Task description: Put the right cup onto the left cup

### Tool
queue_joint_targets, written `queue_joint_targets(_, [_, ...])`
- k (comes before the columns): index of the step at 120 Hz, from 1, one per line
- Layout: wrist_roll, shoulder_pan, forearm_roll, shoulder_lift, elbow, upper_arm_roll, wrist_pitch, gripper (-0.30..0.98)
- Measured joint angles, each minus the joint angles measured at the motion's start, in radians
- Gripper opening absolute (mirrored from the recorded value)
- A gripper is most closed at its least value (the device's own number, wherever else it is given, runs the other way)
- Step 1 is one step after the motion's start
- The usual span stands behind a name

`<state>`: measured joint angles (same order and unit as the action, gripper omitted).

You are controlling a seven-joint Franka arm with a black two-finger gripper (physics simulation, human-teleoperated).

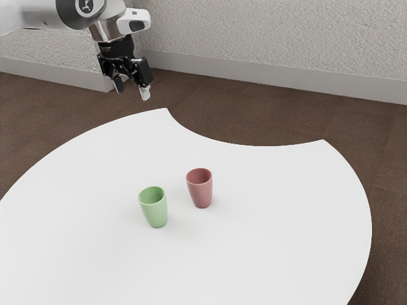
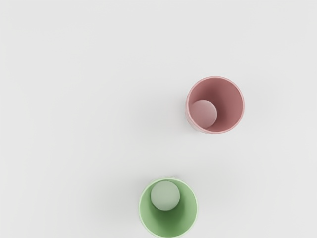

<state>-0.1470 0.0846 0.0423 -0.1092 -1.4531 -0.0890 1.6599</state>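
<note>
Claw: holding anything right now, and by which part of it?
Nothing held. The claw is open and empty; the red cup and green cup both stand on the table.

On my exterior feed the light is bright and diffuse, pushing the white tabletop (image 1: pixel 273 235) close to glare with hardly any surface detail, while the brown floor (image 1: pixel 254 119) sits much darker behind it and the pale wall (image 1: pixel 267 38) shows its rough grain in fine light and shade. Around the red cup (image 1: pixel 201 190) and the green cup (image 1: pixel 155 210) I get only faint, soft-edged shadows, too weak for me to say where the light comes from. My wrist view is evenly lit in pale grey, with dim smudges of shade near both cups and deeper tone inside them.
</note>
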Motion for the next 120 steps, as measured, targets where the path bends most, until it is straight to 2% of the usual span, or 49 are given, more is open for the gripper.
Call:
queue_joint_targets(48, [0.004, 0.008, 0.011, -0.030, -0.002, 0.001, 0.005, 0.69])
queue_joint_targets(67, [0.005, 0.025, 0.046, -0.146, 0.030, 0.012, 0.025, 0.69])
queue_joint_targets(88, [0.005, 0.044, 0.031, -0.254, 0.070, 0.025, 0.069, 0.69])
queue_joint_targets(120, [0.005, 0.044, 0.042, -0.415, 0.133, 0.035, 0.131, 0.69])
